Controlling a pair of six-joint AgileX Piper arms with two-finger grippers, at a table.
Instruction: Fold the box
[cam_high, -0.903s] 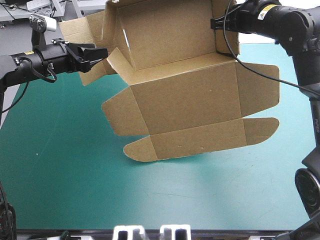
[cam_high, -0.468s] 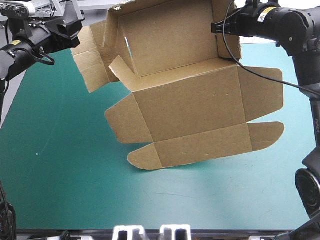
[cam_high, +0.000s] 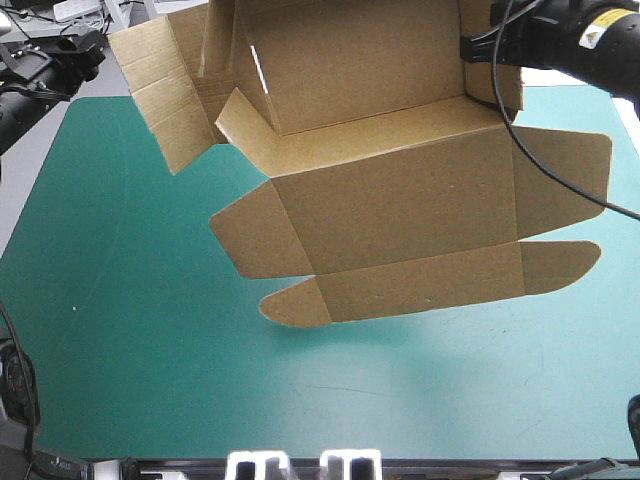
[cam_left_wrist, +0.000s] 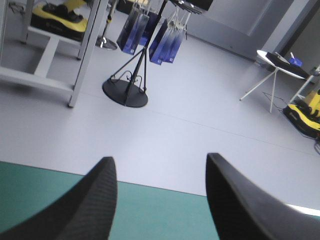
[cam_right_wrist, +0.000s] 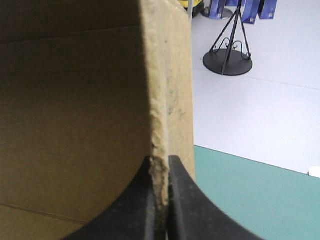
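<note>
**Box hangs over the worktop in the right end effector; left end effector free**

The brown box (cam_high: 400, 200) is off the worktop (cam_high: 150, 390), a partly folded sheet hanging tilted above its middle and far half, with its shadow on the teal-green cover beneath. Its panels follow one another from the far edge toward the near edge. The creases between them run across, roughly along the worktop's left-to-right line and rising a little toward the right. The widest visible span also lies left to right. The free end, a narrow panel with a rounded flap at each side, points toward the near edge. On the far part a wall stands raised on the left side, and side flaps reach out toward the far-left corner.

The right end effector (cam_right_wrist: 160, 159) is clenched on the box. Its black fingers (cam_right_wrist: 135, 210) are all but closed on the edge of a board wall on the sheet's far right side.

The left end effector (cam_left_wrist: 159, 157) is released. Its fingers stand well apart with nothing between them, by the far-left corner and apart from the box.
</note>
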